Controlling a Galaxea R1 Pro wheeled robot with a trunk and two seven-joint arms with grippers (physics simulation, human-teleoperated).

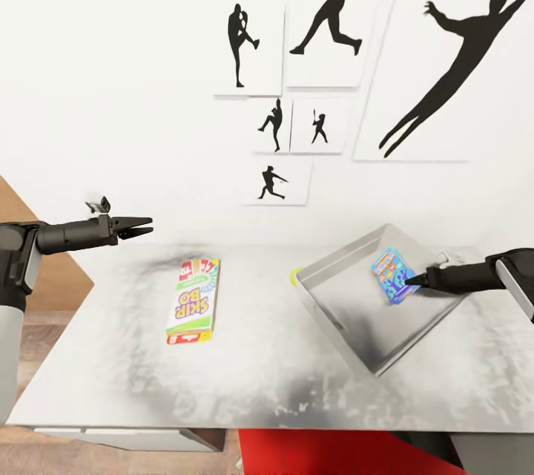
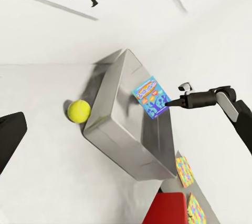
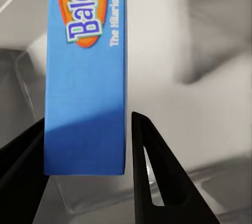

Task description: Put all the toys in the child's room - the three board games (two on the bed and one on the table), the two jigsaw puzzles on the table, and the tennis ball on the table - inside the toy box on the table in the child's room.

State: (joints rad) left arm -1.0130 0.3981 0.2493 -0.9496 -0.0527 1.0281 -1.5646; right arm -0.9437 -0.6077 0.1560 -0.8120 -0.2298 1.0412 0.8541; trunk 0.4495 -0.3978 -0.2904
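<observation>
White wall hung with black ball-player silhouettes backs the pale grey worktop (image 1: 245, 378). Over it, the right pincer (image 1: 412, 281) reaches into the toy box (image 1: 337, 312) and pinches the near edge of the blue board game (image 1: 392, 274); in the right wrist view its two dark fingers (image 3: 149, 166) sit on either side of the blue cover with the box floor behind, so it is closed on the game. The game hangs tilted inside the bin's outline, apparently above the floor, so the release looks like the step in hand.

Out to the robot's left, the left pincer (image 1: 136, 225) hovers above the worktop's far-left part, jaws wide open and empty. The white Skip-Bo game (image 1: 193, 300) lies flat just ahead and to the right of it, long axis running away from the robot, well apart from the bin. By my reading the left arm is the nearer one for that pick.

From the left wrist view come things the head view barely gives: the tennis ball (image 2: 79, 111) touching the bin's outer wall, and two jigsaw puzzles (image 2: 183, 171) beyond the bin's near corner.
</observation>
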